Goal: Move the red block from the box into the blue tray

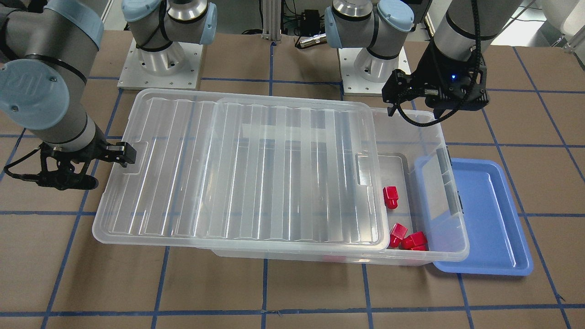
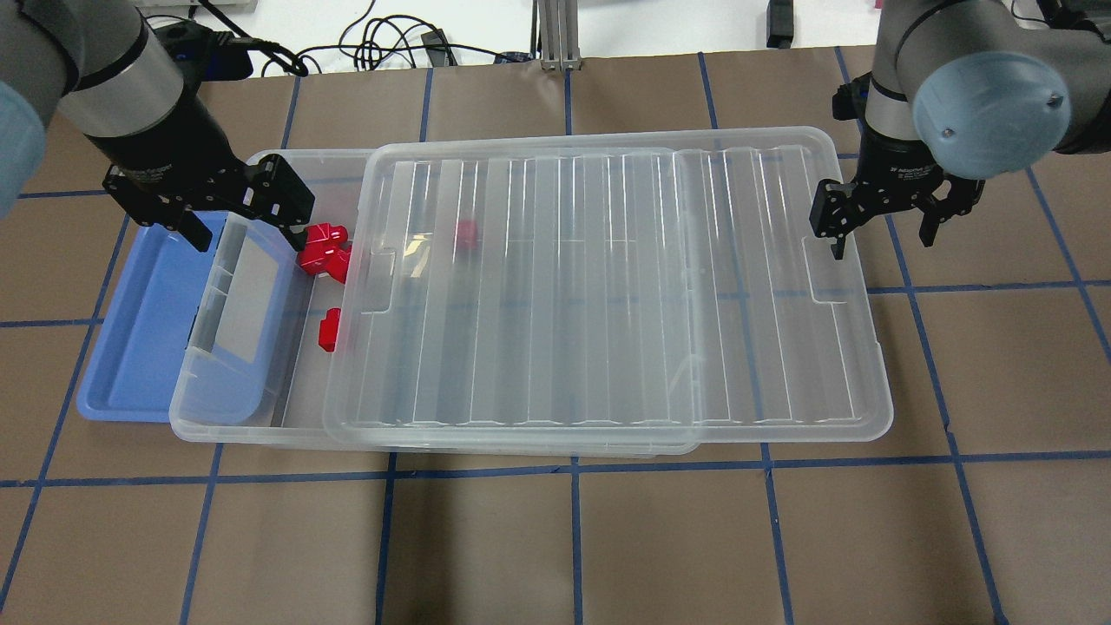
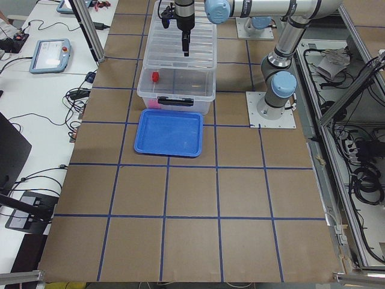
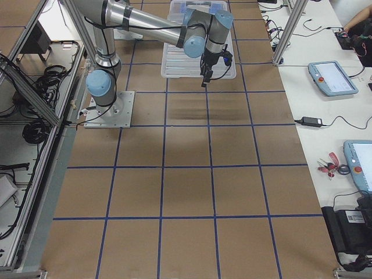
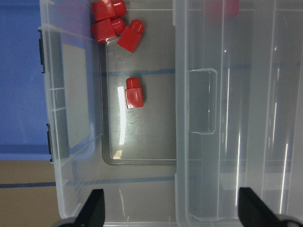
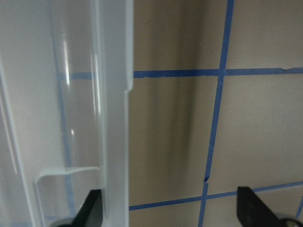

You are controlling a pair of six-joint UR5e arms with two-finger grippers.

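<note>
Red block (image 5: 134, 93), glossy, boxy, lies in clear plastic box (image 5: 71, 189); left jaws, right jaws gape wide.

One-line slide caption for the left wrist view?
Open left claw above the half-uncovered box: one lone red block, a cluster of three beyond, blue tray outside.

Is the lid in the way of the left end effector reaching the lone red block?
No. The lid is slid aside, leaving the box end beside the blue tray uncovered, and the lone red block lies there below the open left end effector. Between block and tray stands only the box's end wall.
</note>
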